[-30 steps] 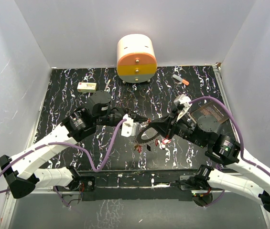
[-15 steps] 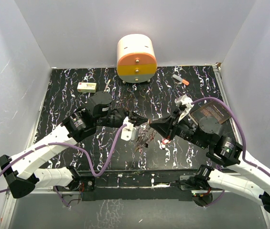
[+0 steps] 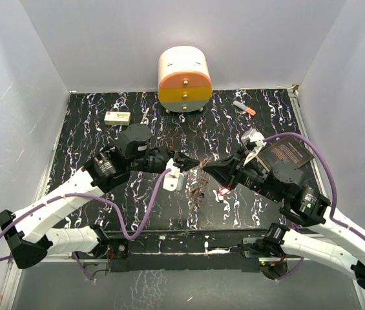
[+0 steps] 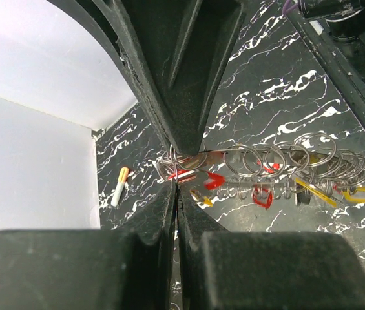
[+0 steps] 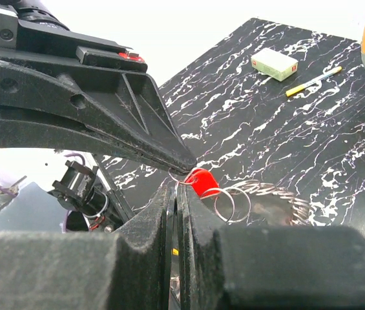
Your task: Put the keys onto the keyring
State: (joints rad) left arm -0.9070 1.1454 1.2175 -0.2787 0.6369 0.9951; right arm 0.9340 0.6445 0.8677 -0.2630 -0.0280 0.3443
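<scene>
The keyring (image 3: 198,186) hangs on edge above the black table, between my two gripper tips. My left gripper (image 3: 197,164) is shut, and a thin wire loop of the keyring (image 4: 266,161) sits pinched at its tip (image 4: 176,187). My right gripper (image 3: 206,167) meets it tip to tip and is also shut on a loop (image 5: 174,184). A red key (image 5: 201,182) dangles right behind that pinch. More keys, red (image 4: 261,196) and yellow (image 4: 314,192), hang along the string of small rings. One red key (image 3: 223,192) lies on the table below the right gripper.
A white, orange and yellow drawer drum (image 3: 184,79) stands at the back. A small white box (image 3: 117,117) lies back left and an orange-tipped marker (image 3: 244,108) back right. A dark card (image 3: 289,154) lies by the right arm. Grey walls enclose the table.
The keyring was already held up a second ago; now it hangs edge-on between the tips. The right gripper rose and drew slightly right; the left arm barely moved.
</scene>
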